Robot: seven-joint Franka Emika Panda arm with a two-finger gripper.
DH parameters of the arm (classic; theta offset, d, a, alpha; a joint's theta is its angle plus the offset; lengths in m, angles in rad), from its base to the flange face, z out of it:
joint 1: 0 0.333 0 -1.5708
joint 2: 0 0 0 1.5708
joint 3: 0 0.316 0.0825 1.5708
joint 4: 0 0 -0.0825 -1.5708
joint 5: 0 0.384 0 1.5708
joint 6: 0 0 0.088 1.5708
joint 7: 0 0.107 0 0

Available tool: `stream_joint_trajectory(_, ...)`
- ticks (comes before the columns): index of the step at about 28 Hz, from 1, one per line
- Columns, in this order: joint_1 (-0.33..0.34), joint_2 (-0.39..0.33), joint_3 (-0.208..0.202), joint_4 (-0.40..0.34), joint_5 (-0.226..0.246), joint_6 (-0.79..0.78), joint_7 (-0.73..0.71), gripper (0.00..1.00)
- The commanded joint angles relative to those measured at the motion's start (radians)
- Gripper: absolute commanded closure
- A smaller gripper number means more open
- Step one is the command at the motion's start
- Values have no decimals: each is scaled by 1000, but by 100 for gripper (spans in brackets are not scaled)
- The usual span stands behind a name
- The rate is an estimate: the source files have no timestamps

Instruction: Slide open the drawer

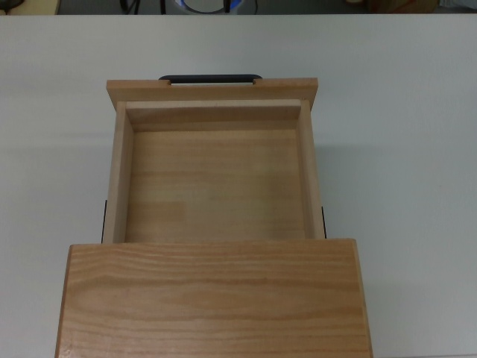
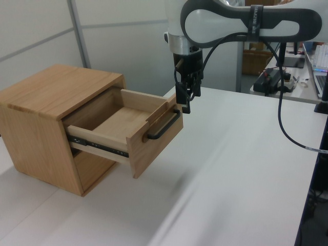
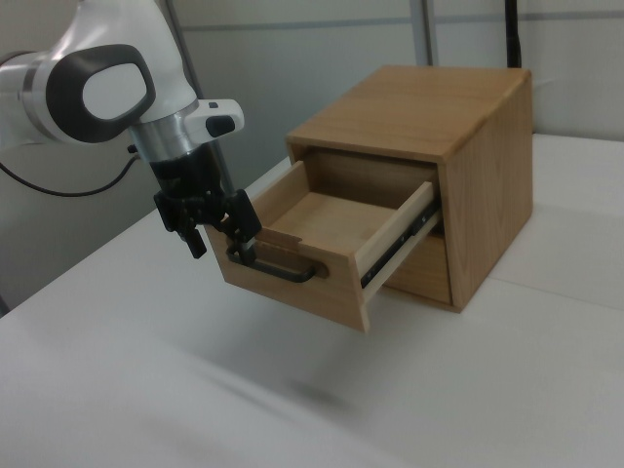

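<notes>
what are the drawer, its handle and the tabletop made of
Drawer: light wood, apparently unpainted, since grain lines run across its floor and panels. Handle: thin black bar, probably metal, though coated plastic can't be ruled out. Tabletop: smooth, white, faintly reflective, likely laminate.

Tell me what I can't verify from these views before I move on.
- Gripper is absent from the top view, outside its frame.
- Cabinet is cut off by the top view's bottom edge.
- Whether the gripper touches the handle: unclear in the right view, where they overlap.
- The drawer back end is hidden under the cabinet top.
</notes>
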Motion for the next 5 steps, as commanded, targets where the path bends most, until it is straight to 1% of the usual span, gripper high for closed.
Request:
stream_joint_trajectory(1,1,13,-1,29,-7,-31,-15,0)
stream_joint_trajectory(5,2,13,1,29,-7,-31,-15,0)
